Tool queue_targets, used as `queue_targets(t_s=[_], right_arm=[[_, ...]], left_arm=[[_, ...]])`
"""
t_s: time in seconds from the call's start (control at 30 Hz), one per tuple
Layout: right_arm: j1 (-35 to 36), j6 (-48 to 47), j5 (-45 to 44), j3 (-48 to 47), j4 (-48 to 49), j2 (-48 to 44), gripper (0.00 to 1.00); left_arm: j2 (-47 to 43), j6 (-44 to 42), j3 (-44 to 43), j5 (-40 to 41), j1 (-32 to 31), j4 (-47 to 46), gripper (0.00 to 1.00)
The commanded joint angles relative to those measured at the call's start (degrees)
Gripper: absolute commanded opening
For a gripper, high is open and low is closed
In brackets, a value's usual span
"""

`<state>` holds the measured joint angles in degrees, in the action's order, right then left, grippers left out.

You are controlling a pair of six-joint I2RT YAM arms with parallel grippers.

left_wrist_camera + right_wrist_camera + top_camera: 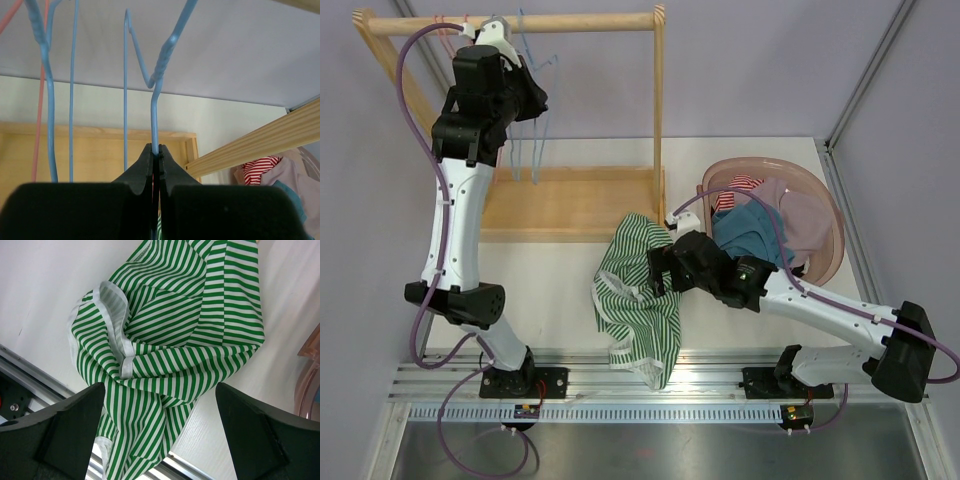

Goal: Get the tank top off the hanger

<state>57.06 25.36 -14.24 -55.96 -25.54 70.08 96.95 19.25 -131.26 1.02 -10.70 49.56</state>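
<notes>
Left arm (455,215): white link shells, black joint housings, bulky black wrist block. Right arm (820,305): same white-and-black build, large black shoulder housing.

Small green spot (748,270) on the right forearm joint, possibly an indicator light; too small to confirm.

Purple cable (399,75) runs along each arm in loose loops.

Black base plates (525,382).

Left gripper (156,150): matte black, wedge-tipped. Right gripper (160,390): fingers (65,430) black, broad, bevelled.

No readable text or labels appear anywhere
</notes>
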Motion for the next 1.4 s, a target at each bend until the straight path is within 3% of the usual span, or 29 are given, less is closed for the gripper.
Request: queue_targets(t_s=[0.0, 0.1, 0.17, 0.33, 0.37, 0.47, 0.5, 0.53, 0.83, 1.1, 1.37], right_arm=[[0.3, 0.8, 1.0, 0.5, 3.0, -1.4, 1.0], [0.2, 0.9, 1.7, 1.0, 3.5, -1.0, 0.99], [0.3, 0.5, 3.4, 1.3, 3.8, -0.1, 0.99], [0.2, 0.4, 3.8, -0.5, 2.5, 4.0, 1.0], [0.2, 0.4, 3.5, -0.9, 2.0, 5.4, 0.99], [0.3, -0.1, 3.3, -1.9, 1.2, 7.7, 0.99], [0.2, -0.4, 3.3, -2.2, 1.0, 8.1, 0.99], [0.2, -0.6, 3.3, -2.3, 0.9, 8.6, 0.99], [0.8, -2.3, 2.7, -5.9, -3.0, 17.3, 0.99], [2.1, -3.6, 3.4, -8.0, -2.6, 25.4, 1.0], [2.2, -3.8, 2.6, -9.5, -0.1, 36.2, 0.99]], left_arm=[[0.8, -0.9, -2.9, -4.5, 0.9, -2.1, 0.0], [1.8, -0.6, -3.2, -5.5, 1.7, -1.4, 0.0], [1.7, -0.6, -2.7, -5.4, 1.9, -1.1, 0.07], [-0.4, -0.3, -0.1, -5.7, 1.9, -1.0, 0.41], [-0.6, -0.2, -0.1, -5.8, 1.9, -0.8, 0.53], [-2.5, 0.2, 0.1, -8.0, 2.0, 0.4, 0.71], [-3.2, 0.2, 0.5, -8.7, 2.0, 0.5, 0.95], [-5.1, 0.4, 1.6, -9.3, 2.0, 0.5, 0.99], [-21.2, 1.8, 14.5, -12.0, 1.9, -3.3, 0.99], [-38.9, -0.1, 29.1, -8.1, 1.9, -4.3, 0.99], [-52.6, -3.0, 48.2, -7.3, 1.9, -5.8, 0.99]])
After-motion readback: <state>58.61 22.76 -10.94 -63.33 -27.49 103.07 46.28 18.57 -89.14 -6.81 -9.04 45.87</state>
